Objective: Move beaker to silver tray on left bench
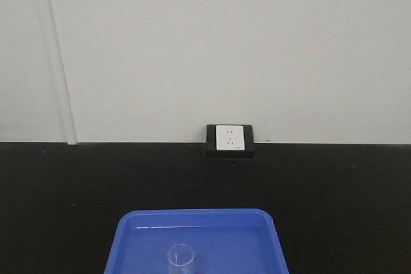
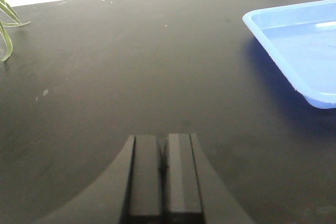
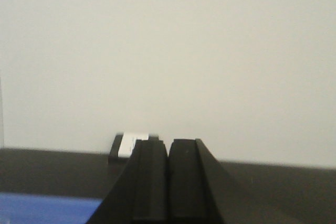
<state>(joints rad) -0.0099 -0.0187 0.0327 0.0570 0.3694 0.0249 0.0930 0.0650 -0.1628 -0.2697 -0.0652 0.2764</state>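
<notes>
Beaker [image 1: 181, 258] stands upright inside the blue tray [image 1: 196, 217], toward its near edge, cut off by the bottom of the front view; no rod in it, and it looks empty; the tray sits on the black bench [image 1: 64, 184] below a wall socket [image 1: 230, 138]

Left gripper [image 2: 164, 174]: fingers closed together, nothing between them, hovering over bare bench well left of the blue tray [image 2: 310, 45]; right gripper [image 3: 168, 182]: fingers also closed, nothing held, pointed at the wall, raised above the tray

Handling, as judged: thin clear glass, so light, stiff, brittle and slick under hard pads; small, with a round wall, so it may twist or squirt out if pinched off-centre; best taken across the middle of the wall, jaws either side, below the rim, with modest force; keep it upright in carry and set it down gently, since metal against glass will chip it

Views compared: only the front view shows the beaker clearly; left wrist shows just the left side of the tray plus a few green leaves [image 2: 6, 24] at the bench's left edge, seen nowhere else; right wrist shows a blurred socket [image 3: 131, 146] and a strip of blue [image 3: 47, 208], with a faint bit of the glass at bottom left; the silver tray appears in none of the three, and I cannot tell whether this bench is the left one
</notes>
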